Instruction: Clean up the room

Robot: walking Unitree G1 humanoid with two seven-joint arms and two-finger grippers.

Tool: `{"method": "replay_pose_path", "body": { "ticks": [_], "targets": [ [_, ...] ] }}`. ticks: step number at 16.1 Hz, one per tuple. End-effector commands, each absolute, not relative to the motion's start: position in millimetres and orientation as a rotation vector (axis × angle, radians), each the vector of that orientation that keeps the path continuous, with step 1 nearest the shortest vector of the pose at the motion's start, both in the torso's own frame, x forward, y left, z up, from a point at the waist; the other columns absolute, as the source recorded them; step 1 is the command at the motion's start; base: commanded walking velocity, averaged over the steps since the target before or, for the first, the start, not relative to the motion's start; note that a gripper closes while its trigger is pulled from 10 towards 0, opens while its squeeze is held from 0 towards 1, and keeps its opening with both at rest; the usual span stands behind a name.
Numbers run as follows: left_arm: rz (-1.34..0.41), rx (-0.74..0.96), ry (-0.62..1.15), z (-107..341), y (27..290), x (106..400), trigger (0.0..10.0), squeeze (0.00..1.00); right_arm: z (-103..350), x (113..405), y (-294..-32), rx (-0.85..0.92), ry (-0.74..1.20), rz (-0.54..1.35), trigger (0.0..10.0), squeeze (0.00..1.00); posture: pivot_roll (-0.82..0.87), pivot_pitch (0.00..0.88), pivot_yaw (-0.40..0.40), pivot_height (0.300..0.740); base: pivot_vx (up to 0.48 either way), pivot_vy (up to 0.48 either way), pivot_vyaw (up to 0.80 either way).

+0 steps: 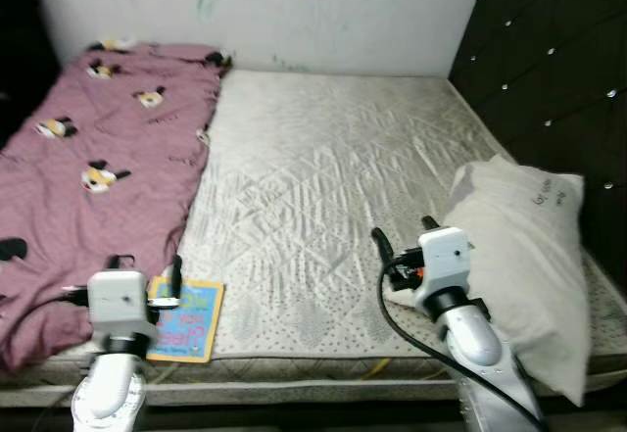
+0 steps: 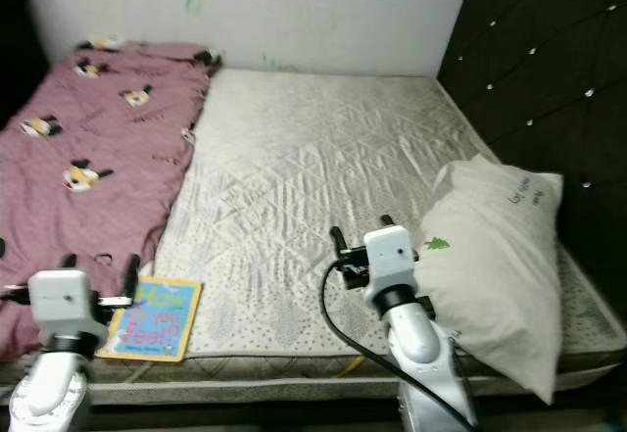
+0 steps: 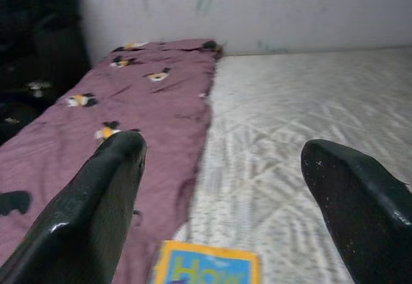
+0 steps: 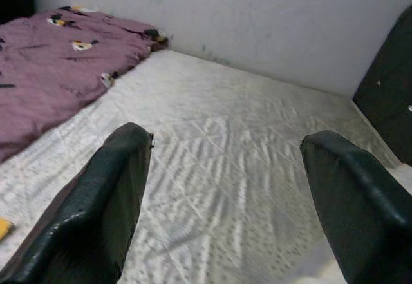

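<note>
Both grippers, left and right, fingers apart over quilted mattress, pink blanket, pillow, white wall

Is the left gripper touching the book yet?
Apart: left wrist view shows the left gripper open, the book lying on the mattress between its jaws.

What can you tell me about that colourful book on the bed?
The book is thin and flat, with a yellow border and a blue cover bearing big colourful letters. It lies face up at the near edge of the mattress, right beside the pink blanket. The left gripper is open near it, not touching.
</note>
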State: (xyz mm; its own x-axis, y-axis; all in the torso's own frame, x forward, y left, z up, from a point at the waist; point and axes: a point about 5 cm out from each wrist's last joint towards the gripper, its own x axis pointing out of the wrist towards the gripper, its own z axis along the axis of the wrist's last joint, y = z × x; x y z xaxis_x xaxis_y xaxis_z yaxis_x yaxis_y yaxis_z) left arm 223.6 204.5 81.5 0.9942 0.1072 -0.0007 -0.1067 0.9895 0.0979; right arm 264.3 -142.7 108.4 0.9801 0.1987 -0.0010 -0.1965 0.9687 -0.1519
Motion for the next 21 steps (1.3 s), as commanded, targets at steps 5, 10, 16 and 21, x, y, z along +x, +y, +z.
{"method": "replay_pose_path", "body": {
  "ticks": [5, 10, 16, 21],
  "targets": [
    [0.096, 0.110, 0.012, 81.2, 204.0, 224.2, 10.0, 0.00, 107.7, 264.6, -142.2, -0.148, -0.013, 0.200, 10.0, 0.00, 0.00, 0.005, -0.056, 0.740, 0.000, -0.396, 0.00],
    [0.091, 0.112, 0.013, 80.1, 202.5, 224.8, 10.0, 0.00, 106.5, 265.9, -140.1, -0.153, -0.013, 0.210, 10.0, 0.00, 0.01, 0.000, -0.057, 0.740, 0.000, -0.423, 0.00],
    [0.061, 0.160, -0.062, 91.5, 191.5, 243.8, 10.0, 0.00, 106.7, 280.2, -134.5, -0.137, -0.046, 0.186, 10.0, 0.00, 0.02, 0.000, -0.014, 0.740, 0.000, 0.000, 0.00],
    [-0.010, 0.153, -0.093, 96.3, 176.9, 268.0, 10.0, 0.00, 104.6, 281.2, -134.6, -0.153, -0.077, 0.146, 10.0, 0.00, -0.04, 0.000, 0.043, 0.740, 0.000, 0.000, 0.00]
  ]
}}
